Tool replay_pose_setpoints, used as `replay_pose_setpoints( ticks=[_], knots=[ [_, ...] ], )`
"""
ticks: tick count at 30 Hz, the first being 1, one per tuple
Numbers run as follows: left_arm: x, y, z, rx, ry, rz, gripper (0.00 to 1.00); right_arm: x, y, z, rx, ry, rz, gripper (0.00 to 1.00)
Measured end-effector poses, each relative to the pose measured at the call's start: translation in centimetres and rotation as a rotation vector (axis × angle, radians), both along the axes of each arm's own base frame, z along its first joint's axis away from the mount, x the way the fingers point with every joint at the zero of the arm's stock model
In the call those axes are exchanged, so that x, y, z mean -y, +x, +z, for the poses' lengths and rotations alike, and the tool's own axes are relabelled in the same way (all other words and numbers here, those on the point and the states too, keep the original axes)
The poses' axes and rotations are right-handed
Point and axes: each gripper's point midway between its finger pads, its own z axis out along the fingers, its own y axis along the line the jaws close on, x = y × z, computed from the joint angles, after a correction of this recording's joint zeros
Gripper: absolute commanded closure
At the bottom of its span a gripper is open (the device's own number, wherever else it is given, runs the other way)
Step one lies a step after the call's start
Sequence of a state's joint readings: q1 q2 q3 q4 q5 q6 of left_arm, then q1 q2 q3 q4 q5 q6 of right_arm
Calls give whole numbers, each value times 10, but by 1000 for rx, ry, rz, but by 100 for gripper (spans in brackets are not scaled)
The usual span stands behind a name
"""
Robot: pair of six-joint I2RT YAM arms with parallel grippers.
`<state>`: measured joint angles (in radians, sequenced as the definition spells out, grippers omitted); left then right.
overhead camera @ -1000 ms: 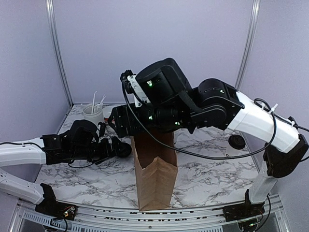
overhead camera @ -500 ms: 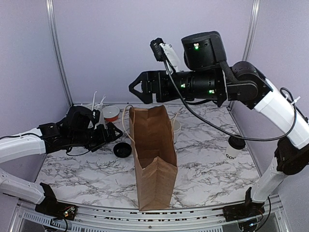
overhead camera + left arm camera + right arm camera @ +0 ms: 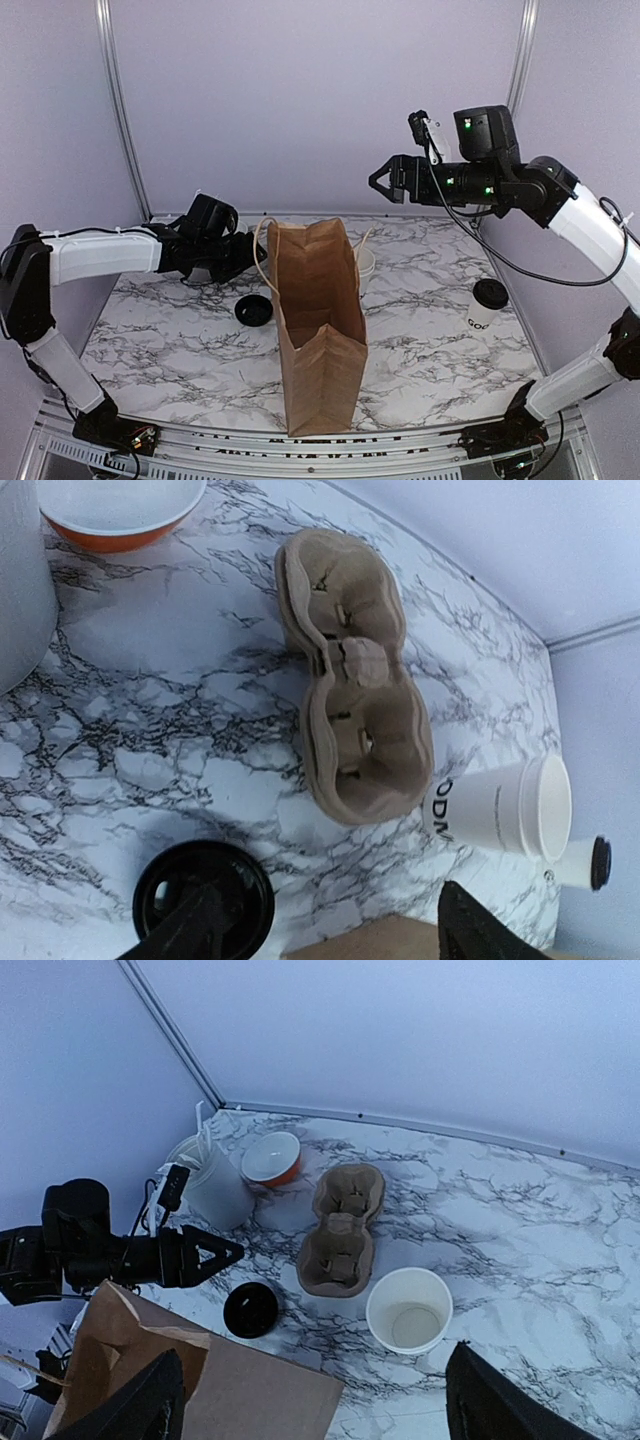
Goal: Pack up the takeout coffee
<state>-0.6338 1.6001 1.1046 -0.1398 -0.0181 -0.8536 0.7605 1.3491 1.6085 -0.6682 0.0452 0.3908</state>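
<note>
Takeout coffee (image 3: pixel 488 303) standing on the counter (image 3: pixel 170 350), ungripped.
It is set upright, lid on, near the right edge, well apart from the central paper bag (image 3: pixel 320 330). The right tool (image 3: pixel 377 181) is held high, jaws spread, empty. The left tool (image 3: pixel 332 890) is spread wide, empty, near the loose black lid (image 3: pixel 203 898) and cup carrier (image 3: pixel 355 680).

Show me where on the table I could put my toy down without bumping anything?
Two bare patches of the marble table: one near left, beside the paper bag and in front of the loose black lid; one near right, between the bag and the takeout coffee. Behind the bag it is crowded: cup carrier, lidless cup, orange bowl.
</note>
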Motion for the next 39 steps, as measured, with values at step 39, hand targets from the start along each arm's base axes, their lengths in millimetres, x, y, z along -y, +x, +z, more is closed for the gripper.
replay_pose_setpoints(
  ticks=[39],
  knots=[
    [36, 157, -67, 11, 133, 83, 57, 40, 13, -34, -50, -19, -40, 13]
  ],
)
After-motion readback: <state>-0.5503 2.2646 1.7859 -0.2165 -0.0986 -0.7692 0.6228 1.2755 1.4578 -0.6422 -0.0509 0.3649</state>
